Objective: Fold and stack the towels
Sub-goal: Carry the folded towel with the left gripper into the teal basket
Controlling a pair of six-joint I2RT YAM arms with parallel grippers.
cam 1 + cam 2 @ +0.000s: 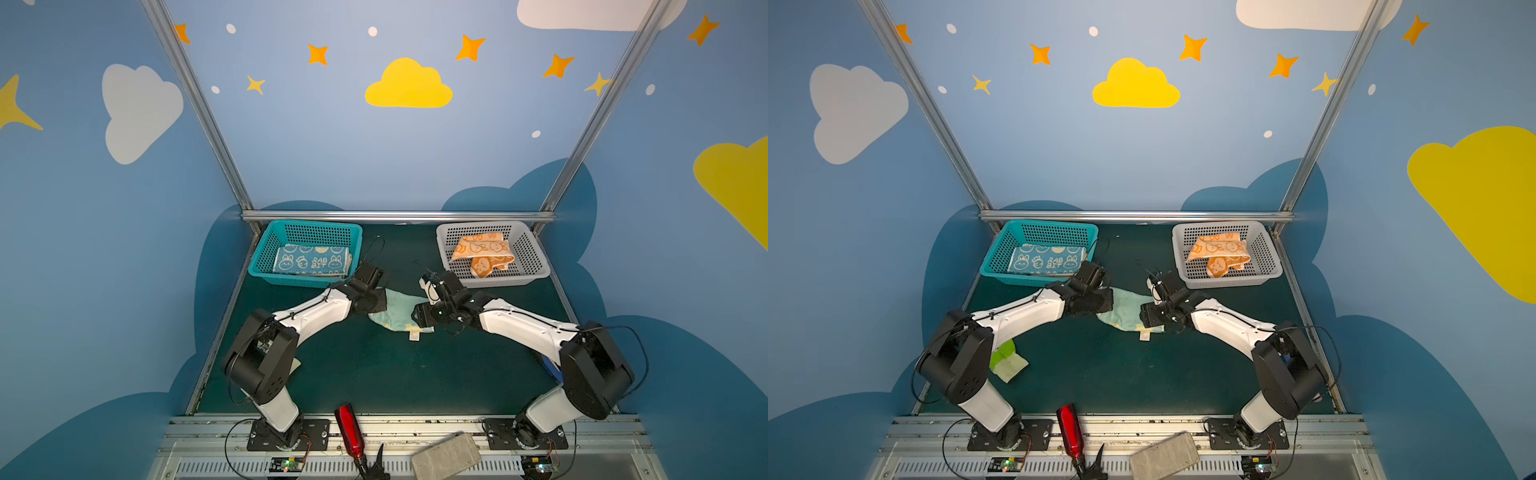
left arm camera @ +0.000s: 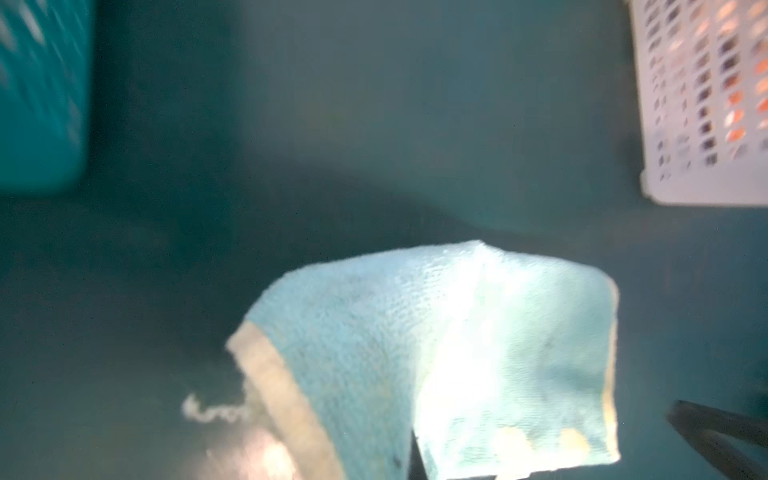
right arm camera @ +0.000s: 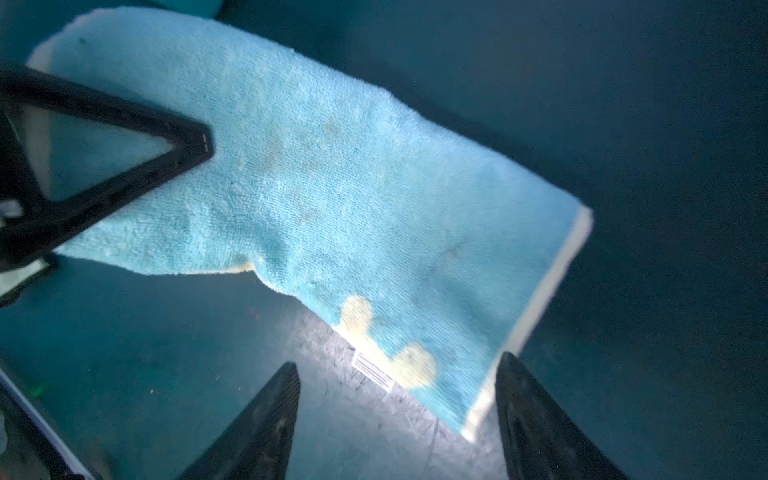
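A light blue towel with pale yellow edging is held up over mid table between both grippers in both top views. My left gripper is shut on its left end; in the left wrist view the cloth drapes over the jaws and hides them. My right gripper stands open just off the towel's near corner, by the white label. A folded blue towel with white rabbits lies in the teal basket. Orange towels lie in the grey basket.
A green glove on pale notes lies under the left arm's elbow. A red bottle and a grey block rest on the front rail. Metal frame posts and a rear bar bound the dark green table.
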